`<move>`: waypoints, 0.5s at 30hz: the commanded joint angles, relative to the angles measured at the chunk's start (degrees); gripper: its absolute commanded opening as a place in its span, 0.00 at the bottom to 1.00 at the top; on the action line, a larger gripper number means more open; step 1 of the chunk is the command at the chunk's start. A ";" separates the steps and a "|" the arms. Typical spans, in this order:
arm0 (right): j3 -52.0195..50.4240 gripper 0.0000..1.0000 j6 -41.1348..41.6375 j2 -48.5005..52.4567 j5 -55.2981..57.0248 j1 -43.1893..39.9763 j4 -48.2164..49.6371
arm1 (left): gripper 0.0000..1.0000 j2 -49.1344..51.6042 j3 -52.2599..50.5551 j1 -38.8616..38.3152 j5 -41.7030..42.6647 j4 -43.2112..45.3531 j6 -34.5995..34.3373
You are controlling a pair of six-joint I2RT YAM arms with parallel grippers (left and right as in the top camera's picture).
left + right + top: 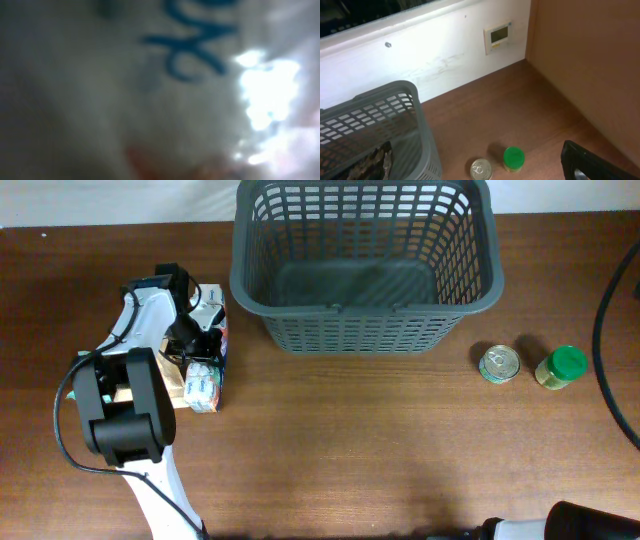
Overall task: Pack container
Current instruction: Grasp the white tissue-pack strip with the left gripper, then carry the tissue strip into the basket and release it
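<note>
The container, a large dark grey lattice basket, stands at the back middle of the table; one corner of it shows in the right wrist view. My left gripper is down on a white packet with blue print at the left of the table. The left wrist view is filled by the blurred packet, and the fingers are hidden. Both dark fingers of my right gripper show, high above the table's right end.
A small round tin can and a green-lidded jar stand right of the basket; both show in the right wrist view, the can left of the jar. A black cable runs along the right edge. A white wall lies behind.
</note>
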 commanded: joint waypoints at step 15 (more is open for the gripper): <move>0.07 0.99 0.44 4.87 0.92 -0.59 0.15 | 0.02 -6.19 52.98 -0.39 1.75 -20.13 -1.64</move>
